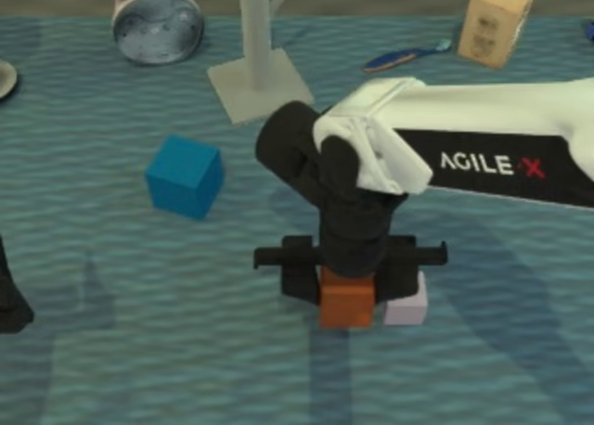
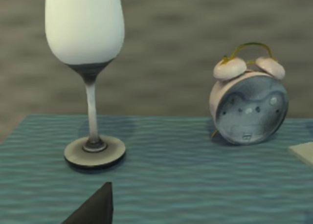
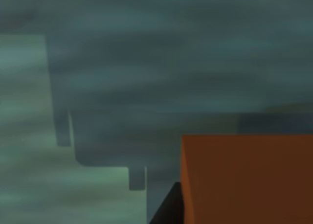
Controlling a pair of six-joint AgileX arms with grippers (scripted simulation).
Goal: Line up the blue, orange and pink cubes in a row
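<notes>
Right gripper (image 1: pixel 348 278) is gripping the matte orange cube (image 1: pixel 347 302) just beside the small pale pink cube (image 1: pixel 406 303); opening carelessly is risking nudging it.

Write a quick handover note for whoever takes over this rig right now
Right gripper: low over the orange cube, fingers either side of it; whether it grips cannot be told.
Left gripper: parked at the table's left edge, near the wine glass and alarm clock.
Orange cube sits beside the pink cube, on its left, near the front.
Blue cube stands apart, further left and back.
Done: orange and pink look paired.
Left: bring the blue cube into the row.
</notes>
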